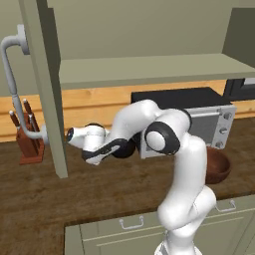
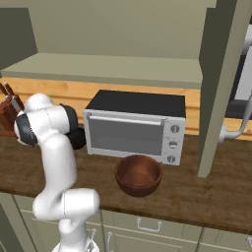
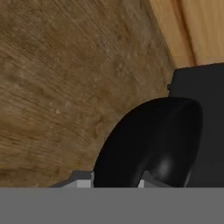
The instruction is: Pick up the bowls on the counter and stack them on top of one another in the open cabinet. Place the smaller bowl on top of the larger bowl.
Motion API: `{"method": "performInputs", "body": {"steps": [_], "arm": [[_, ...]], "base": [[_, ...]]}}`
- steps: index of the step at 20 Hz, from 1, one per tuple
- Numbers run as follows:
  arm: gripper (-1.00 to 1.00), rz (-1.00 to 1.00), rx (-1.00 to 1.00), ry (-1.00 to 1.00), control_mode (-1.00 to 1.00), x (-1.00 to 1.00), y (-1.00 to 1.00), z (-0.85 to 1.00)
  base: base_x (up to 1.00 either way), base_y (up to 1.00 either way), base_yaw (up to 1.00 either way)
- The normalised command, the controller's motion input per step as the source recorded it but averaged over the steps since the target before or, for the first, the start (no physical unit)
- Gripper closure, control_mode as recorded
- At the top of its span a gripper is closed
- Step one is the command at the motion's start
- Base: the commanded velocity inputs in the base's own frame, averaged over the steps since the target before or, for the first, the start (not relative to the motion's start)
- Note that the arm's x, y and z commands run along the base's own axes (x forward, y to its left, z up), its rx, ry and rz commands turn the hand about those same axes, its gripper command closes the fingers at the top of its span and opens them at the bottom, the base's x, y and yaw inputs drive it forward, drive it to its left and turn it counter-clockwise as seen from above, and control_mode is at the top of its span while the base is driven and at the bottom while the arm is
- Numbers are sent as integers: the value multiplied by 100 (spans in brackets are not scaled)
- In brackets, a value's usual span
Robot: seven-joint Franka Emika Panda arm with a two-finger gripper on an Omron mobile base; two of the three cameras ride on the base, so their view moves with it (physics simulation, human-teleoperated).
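Observation:
The smaller bowl [image 1: 130, 148], glossy black, sits low over the counter [image 1: 74, 194] just left of the toaster oven. My gripper [image 1: 118, 147] reaches it from the left and is shut on its rim. In the hand view the black bowl [image 3: 151, 140] rises between my fingertips [image 3: 84, 182], its shiny inside turned toward the camera. In the right base view the black bowl [image 2: 78, 139] peeks out behind my arm. The larger bowl [image 2: 139, 174], reddish-brown, stands upright on the counter in front of the oven, also visible at the right [image 1: 219, 167]. The open cabinet's shelf [image 1: 149, 69] above is bare.
A silver toaster oven [image 2: 133, 128] with a black top stands at the back of the counter. The cabinet door [image 1: 50, 89] hangs open to the left, its grey handle [image 1: 12, 84] sticking out. A knife block [image 1: 30, 144] stands far left. Drawer fronts [image 1: 129, 229] run below the counter edge.

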Motion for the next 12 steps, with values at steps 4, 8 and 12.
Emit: {"method": "performInputs", "body": {"steps": [4, 8, 12], "arm": [[100, -7, 0, -41, -100, -100, 8, 50], [100, -10, 0, -46, -100, -100, 1, 85], [100, -10, 0, -40, -100, -100, 0, 97]], "base": [[0, 0, 0], [0, 0, 0], [0, 0, 0]]}}
